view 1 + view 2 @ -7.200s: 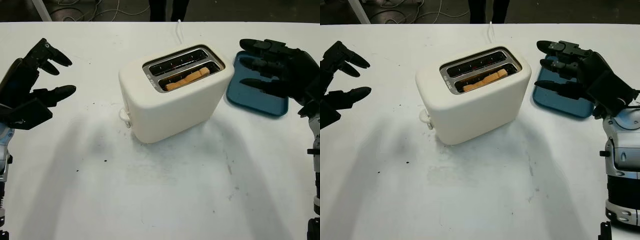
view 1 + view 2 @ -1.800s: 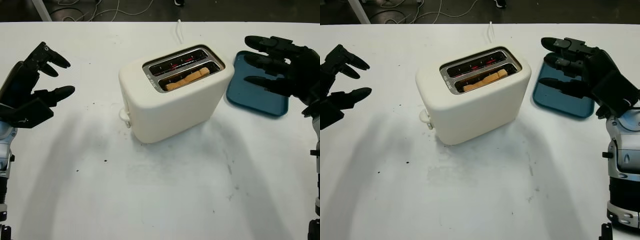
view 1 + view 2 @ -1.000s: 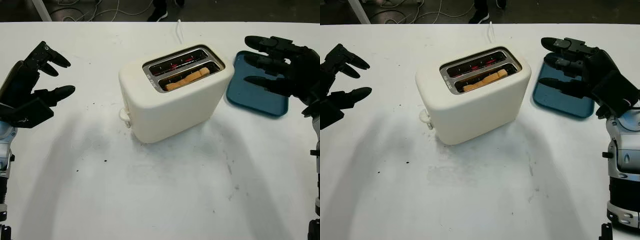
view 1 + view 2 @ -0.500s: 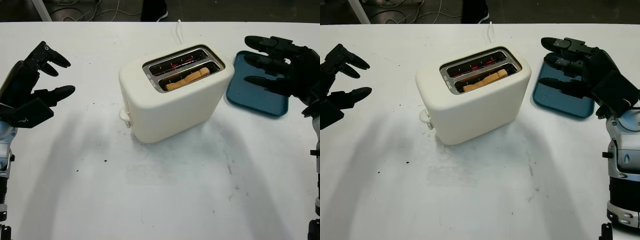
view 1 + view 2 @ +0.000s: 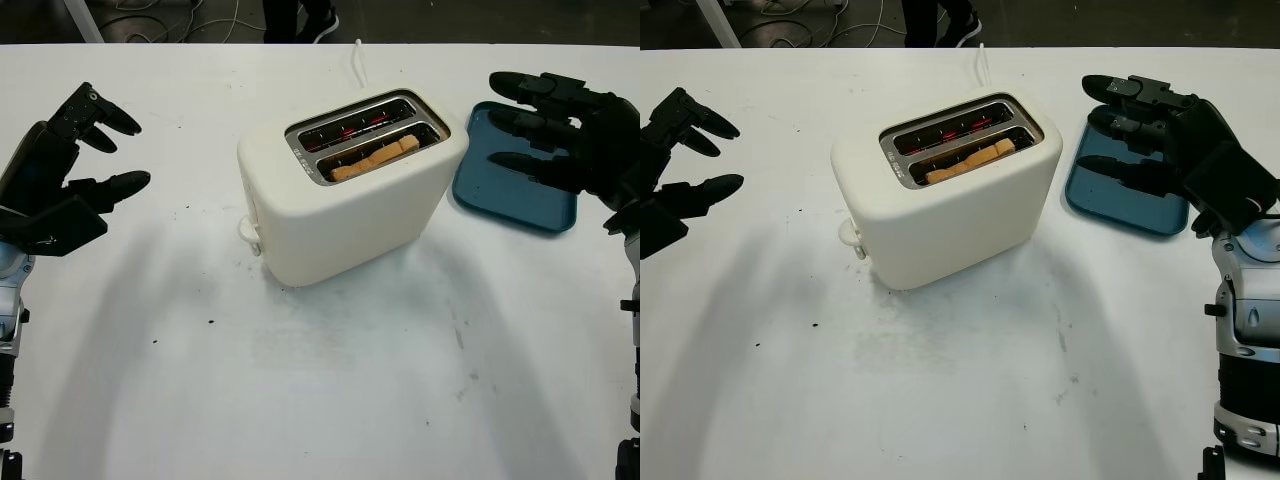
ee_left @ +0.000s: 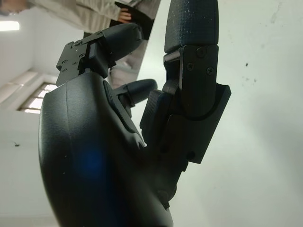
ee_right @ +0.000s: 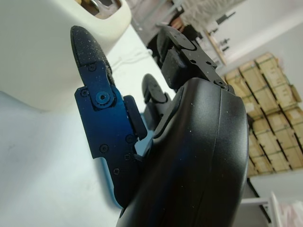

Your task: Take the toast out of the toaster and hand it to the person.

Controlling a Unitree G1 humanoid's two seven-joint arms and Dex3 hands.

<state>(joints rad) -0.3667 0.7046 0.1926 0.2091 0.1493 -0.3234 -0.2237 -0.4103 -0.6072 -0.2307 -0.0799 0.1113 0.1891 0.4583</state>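
Sitting golden-brown toast low in the cream toaster, both hands hover empty.

The toaster in front of me is a plain cream colour with a shiny silver metal surround at the slots, and I can see a red-orange glow down inside the far slot. The toast sitting in the near slot is golden tan with a browner crust edge. The worktop is white, with a few small dark specks and faint grey scuffs. Off by my right hand there's a solid dark blue tray, no pattern. Both my hands are matte black, left hand included, and the toaster's cord is white.
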